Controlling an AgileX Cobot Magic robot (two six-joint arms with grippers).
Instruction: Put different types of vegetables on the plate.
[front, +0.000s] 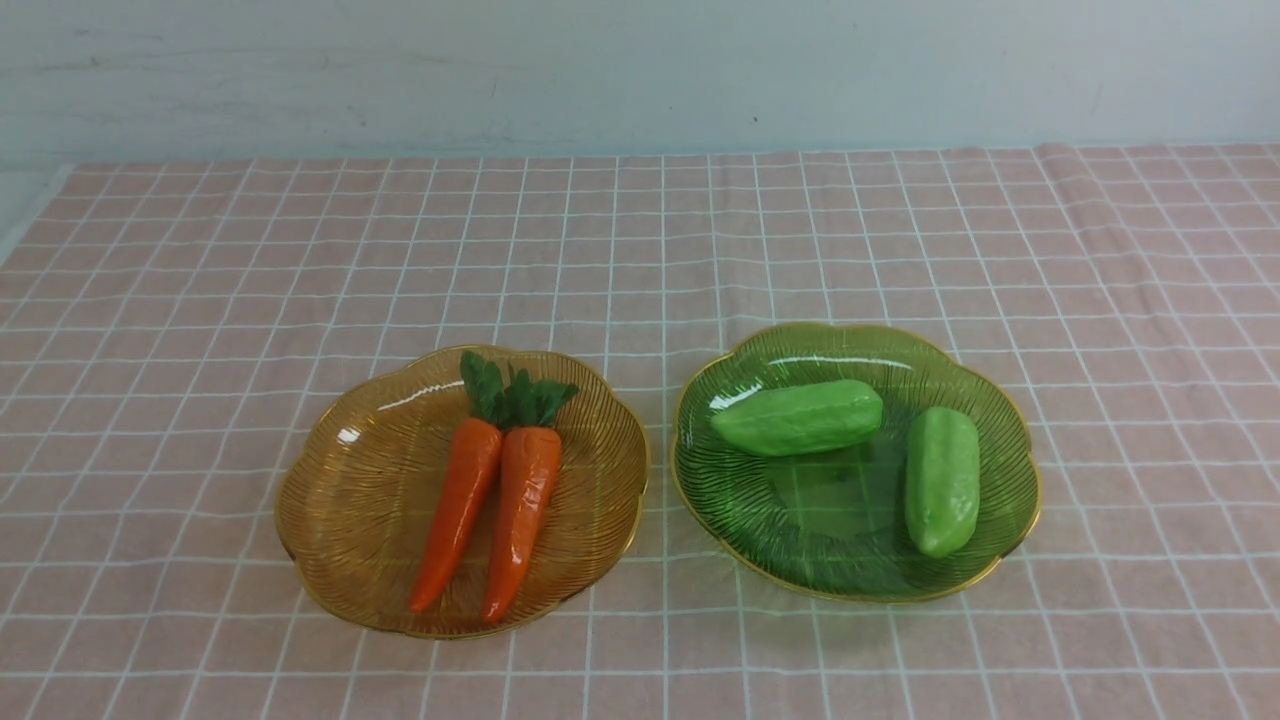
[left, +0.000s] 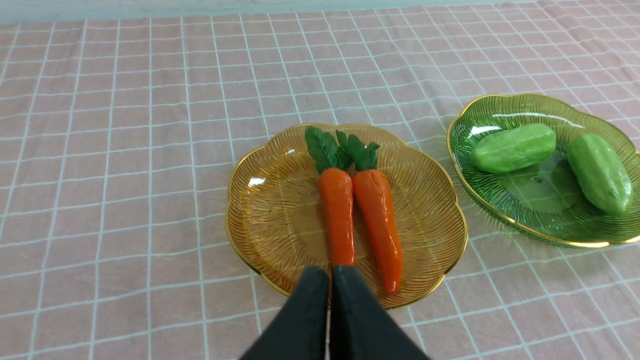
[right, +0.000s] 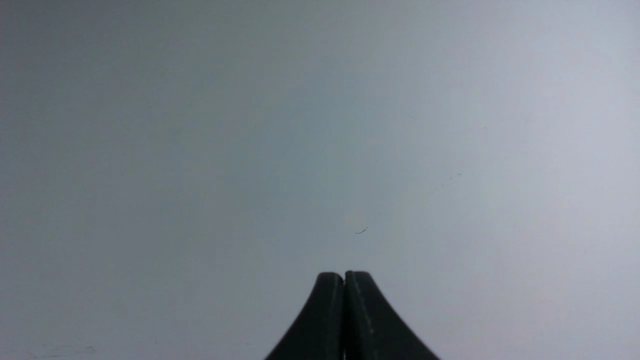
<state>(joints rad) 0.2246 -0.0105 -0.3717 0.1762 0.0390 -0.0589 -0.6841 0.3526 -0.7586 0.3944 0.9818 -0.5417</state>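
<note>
Two glossy orange carrots (front: 495, 490) (left: 357, 220) with green leafy tops lie side by side on an amber glass plate (front: 350, 500) (left: 270, 220) at centre left. Two stubby light-green gourds (front: 797, 417) (front: 941, 480) rest on a green glass plate (front: 830, 570) at centre right, also seen in the left wrist view as gourds (left: 513, 148) (left: 599, 173) on the green plate (left: 500, 210). My left gripper (left: 330, 272) is shut and empty, hovering short of the carrots' tips. My right gripper (right: 344, 276) is shut, facing only a blank grey surface. Neither arm shows in the front view.
A pink cloth with a white grid (front: 640, 250) covers the table up to a pale wall (front: 640, 70) at the back. The cloth's left edge (front: 40, 210) shows at far left.
</note>
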